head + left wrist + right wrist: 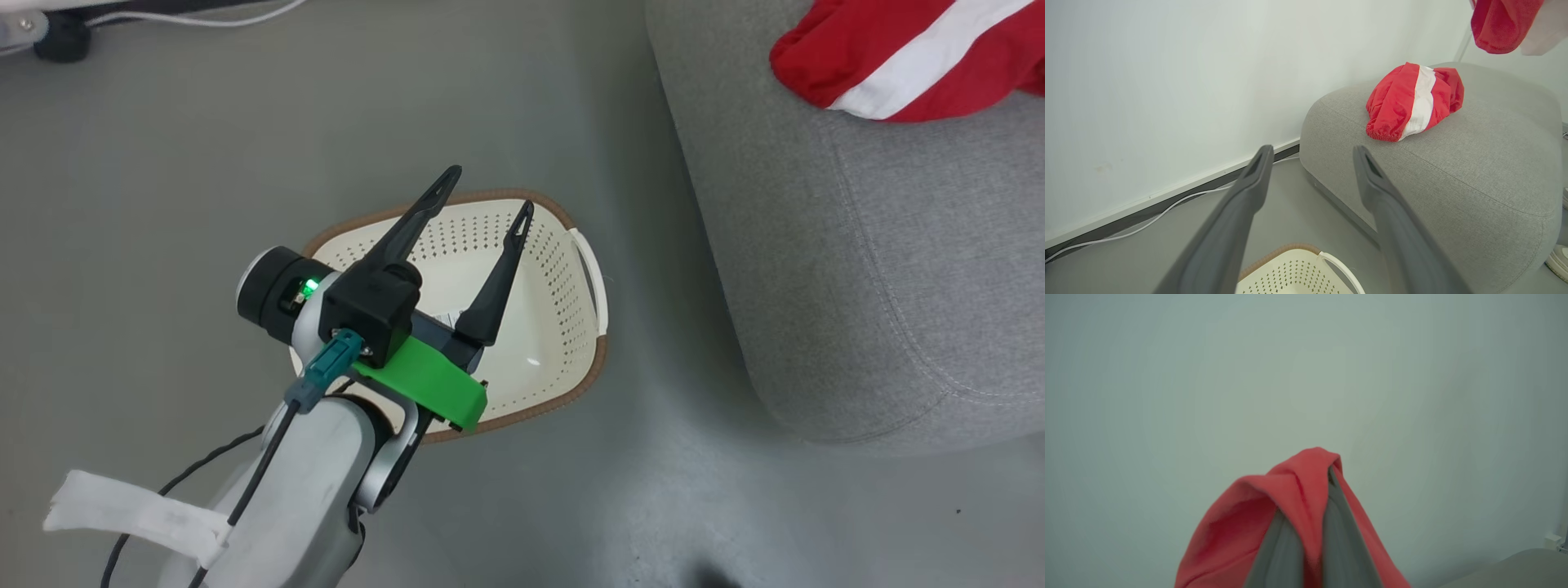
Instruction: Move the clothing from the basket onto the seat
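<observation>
Head view: the left pincer point(490, 189) hangs released, fingers spread, over the basket point(571, 327) at centre. The clothing point(898, 57) lies on the seat point(882, 269), upper right.

Left wrist view: the clothing sits on the seat right of centre, and red fabric point(1498, 24) hangs top right.

Right wrist view: the right pincer point(1327, 477) is clenched on red fabric, lower centre.
</observation>
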You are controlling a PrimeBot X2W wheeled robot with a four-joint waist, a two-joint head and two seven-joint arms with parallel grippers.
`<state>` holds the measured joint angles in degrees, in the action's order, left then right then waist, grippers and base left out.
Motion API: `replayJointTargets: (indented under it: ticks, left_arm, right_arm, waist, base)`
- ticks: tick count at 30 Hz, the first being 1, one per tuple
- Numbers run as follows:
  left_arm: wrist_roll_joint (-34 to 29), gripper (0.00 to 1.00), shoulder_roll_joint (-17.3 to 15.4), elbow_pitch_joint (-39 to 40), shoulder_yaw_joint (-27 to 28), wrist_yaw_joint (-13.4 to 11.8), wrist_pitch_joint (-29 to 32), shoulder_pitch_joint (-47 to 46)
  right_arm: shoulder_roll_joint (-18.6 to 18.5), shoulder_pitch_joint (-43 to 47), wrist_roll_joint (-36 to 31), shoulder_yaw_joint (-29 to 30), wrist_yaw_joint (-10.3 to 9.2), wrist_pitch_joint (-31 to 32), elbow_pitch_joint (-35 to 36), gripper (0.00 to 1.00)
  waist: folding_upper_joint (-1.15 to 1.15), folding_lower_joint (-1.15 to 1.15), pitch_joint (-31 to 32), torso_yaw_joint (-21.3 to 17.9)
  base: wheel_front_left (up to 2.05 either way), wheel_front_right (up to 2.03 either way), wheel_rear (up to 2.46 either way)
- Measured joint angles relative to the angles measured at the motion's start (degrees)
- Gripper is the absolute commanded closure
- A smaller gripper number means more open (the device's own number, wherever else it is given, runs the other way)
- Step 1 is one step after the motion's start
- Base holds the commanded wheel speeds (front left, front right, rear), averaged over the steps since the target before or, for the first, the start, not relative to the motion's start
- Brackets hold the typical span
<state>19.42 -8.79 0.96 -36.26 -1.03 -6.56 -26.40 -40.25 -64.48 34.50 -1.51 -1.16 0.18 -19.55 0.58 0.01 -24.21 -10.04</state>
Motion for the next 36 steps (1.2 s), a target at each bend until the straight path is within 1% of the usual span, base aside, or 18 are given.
replayJointTargets:
  ticks: [5,6,7,11,15,20,22,25,30,35,36]
  left_arm:
    - [-0.1,0.00,-0.7,1.0,0.1,0.0,0.6,-0.7]
    - [-0.1,0.00,-0.7,1.0,0.1,0.0,0.6,-0.7]
    - [-0.2,0.00,-1.0,1.2,0.1,0.0,0.8,-0.8]
    - [-0.2,0.00,-1.4,1.8,0.3,0.0,1.8,-1.0]
    - [-0.5,0.00,-1.7,2.4,0.3,0.0,2.5,-1.2]
    - [-0.5,0.00,-2.3,2.6,0.3,0.0,3.0,-1.3]
    - [-0.5,0.00,-2.4,2.6,0.3,0.0,3.0,-1.3]
    - [-0.5,0.00,-2.5,2.6,0.3,0.0,3.1,-1.4]
    - [-0.5,0.00,-2.8,1.9,0.8,0.0,3.0,-1.3]
    - [-0.1,0.00,-2.8,1.3,1.0,0.0,2.9,-1.2]
    - [0.1,0.00,-2.8,1.2,1.1,0.0,2.9,-1.2]
  right_arm:
    - [-1.4,-0.4,-1.1,0.5,-0.05,0.0,-3.0,1.00]
    - [-1.4,-0.4,-1.1,0.5,-0.05,0.0,-3.0,1.00]
    - [-1.6,-0.6,-1.6,0.5,-0.47,-0.3,-3.5,1.00]
    - [-1.5,-1.0,-2.1,0.1,-0.53,-1.2,-5.2,1.00]
    - [1.1,1.3,-2.4,-1.8,-0.51,-1.7,-9.0,1.00]
    - [7.7,8.2,-2.2,-4.2,-0.52,-3.0,-14.7,1.00]
    - [9.3,10.1,-2.2,-5.0,-0.49,-3.8,-16.5,1.00]
    - [10.6,11.1,-2.1,-5.2,-0.36,-5.0,-18.2,1.00]
    - [12.3,11.7,-2.2,-6.9,0.66,-7.0,-20.6,1.00]
    - [13.2,13.0,-2.3,-7.8,1.85,-8.8,-23.1,1.00]
    - [13.5,13.2,-2.3,-7.9,1.88,-9.3,-23.6,0.85]
  waist:
    - [0.00,0.00,-3.1,1.2]
    - [0.00,0.00,-3.1,1.2]
    - [0.00,0.00,-3.7,1.4]
    - [0.00,0.00,-5.7,1.9]
    - [0.00,0.00,-7.4,2.0]
    - [0.00,0.00,-9.0,2.0]
    - [0.00,0.00,-9.4,2.0]
    - [0.00,0.00,-9.6,1.9]
    - [0.00,0.00,-9.2,1.4]
    - [0.00,0.00,-8.3,0.9]
    - [0.00,-0.01,-8.1,0.8]
  base:
    - [0.00,0.00,0.00]
    - [0.00,0.00,0.00]
    - [0.00,0.00,0.00]
    - [0.00,0.00,0.00]
    - [0.00,0.00,0.00]
    - [0.00,0.00,0.00]
    - [0.00,0.00,0.00]
    - [0.00,0.00,0.00]
    - [0.00,0.00,0.00]
    - [0.00,0.00,0.00]
    - [0.00,0.00,0.00]
